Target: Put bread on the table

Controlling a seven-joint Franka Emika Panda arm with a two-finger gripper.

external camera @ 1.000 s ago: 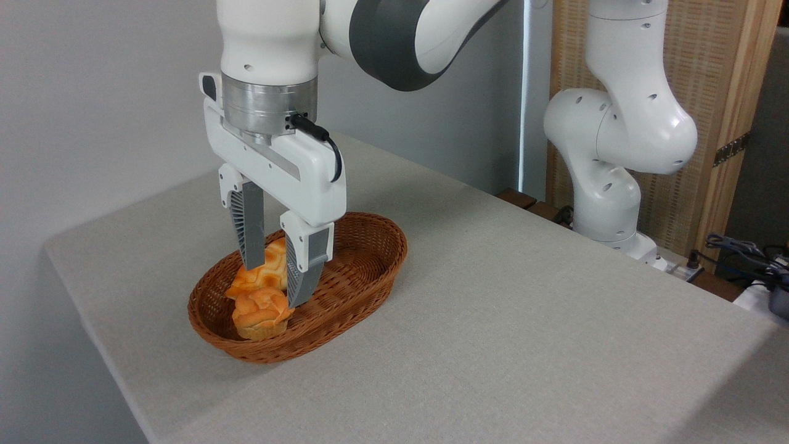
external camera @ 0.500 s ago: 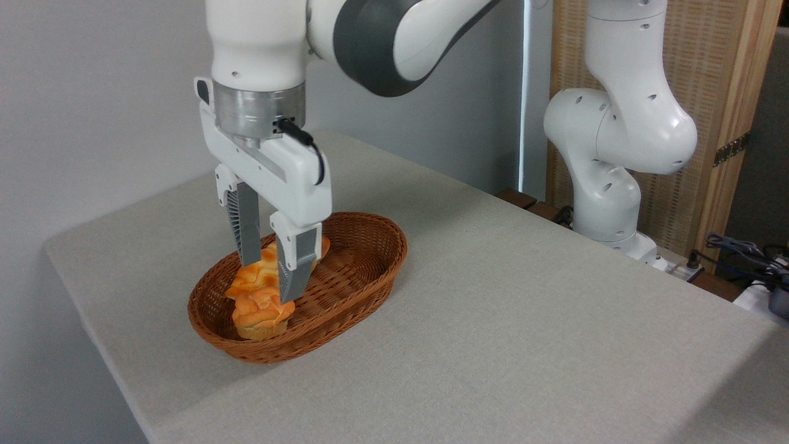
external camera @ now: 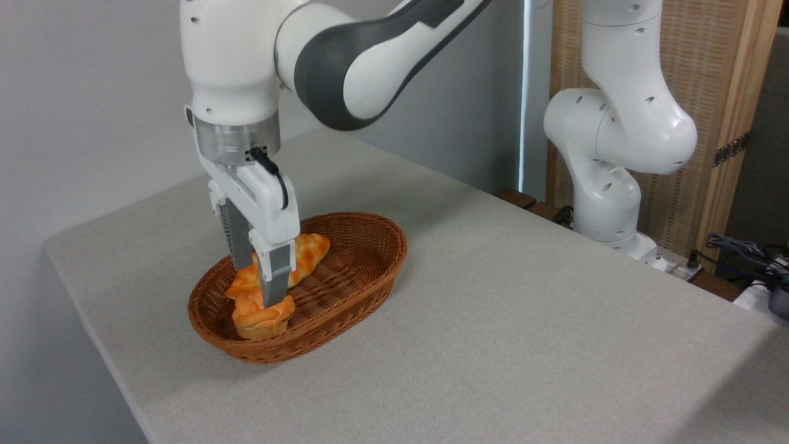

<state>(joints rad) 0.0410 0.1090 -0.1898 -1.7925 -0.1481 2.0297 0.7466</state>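
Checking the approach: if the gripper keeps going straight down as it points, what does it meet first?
Most likely the small round orange-golden bun in the brown wicker basket; the gripper points down right above it.

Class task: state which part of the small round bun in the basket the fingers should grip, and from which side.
Grip the bread across its wider folded top, from above: it sits upright, the basket wall blocks side approaches, and the loaf crowds it behind.

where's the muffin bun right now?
The bread sits in the near-left end of the wicker basket, left of centre in the camera view, just in front of the braided loaf, with the gripper directly above it.
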